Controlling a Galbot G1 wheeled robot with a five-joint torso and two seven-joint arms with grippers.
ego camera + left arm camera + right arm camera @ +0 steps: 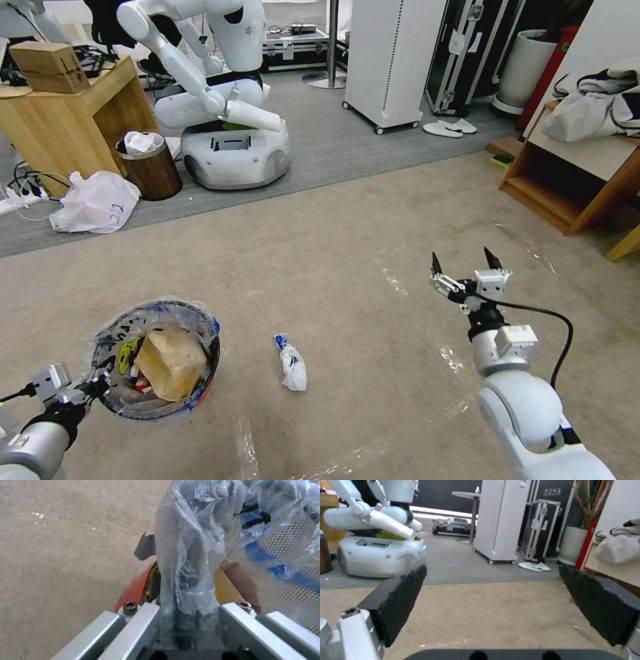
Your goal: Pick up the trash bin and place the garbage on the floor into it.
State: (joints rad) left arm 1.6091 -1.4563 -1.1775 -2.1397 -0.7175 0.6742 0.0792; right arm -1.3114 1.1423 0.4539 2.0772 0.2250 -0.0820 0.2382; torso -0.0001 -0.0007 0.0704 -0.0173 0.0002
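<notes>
Bin (pixel 200 393) rim seemingly pinched by left gripper (pixel 100 385); right gripper (pixel 465 261) spread.

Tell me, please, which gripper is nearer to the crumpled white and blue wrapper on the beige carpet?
Left, though narrowly. The right gripper hangs open beyond the crumpled white and blue wrapper, toward the robot's right. The left gripper is shut on the red trash bin's lined rim, across the bin.

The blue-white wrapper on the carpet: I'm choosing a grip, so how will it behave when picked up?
The blue-white wrapper looks crumpled and twisted, so it is probably floppy and light. Lying flat on the floor, it seems unlikely to roll, though a push may just slide it. The open right pincer would likely crush it without harm.
</notes>
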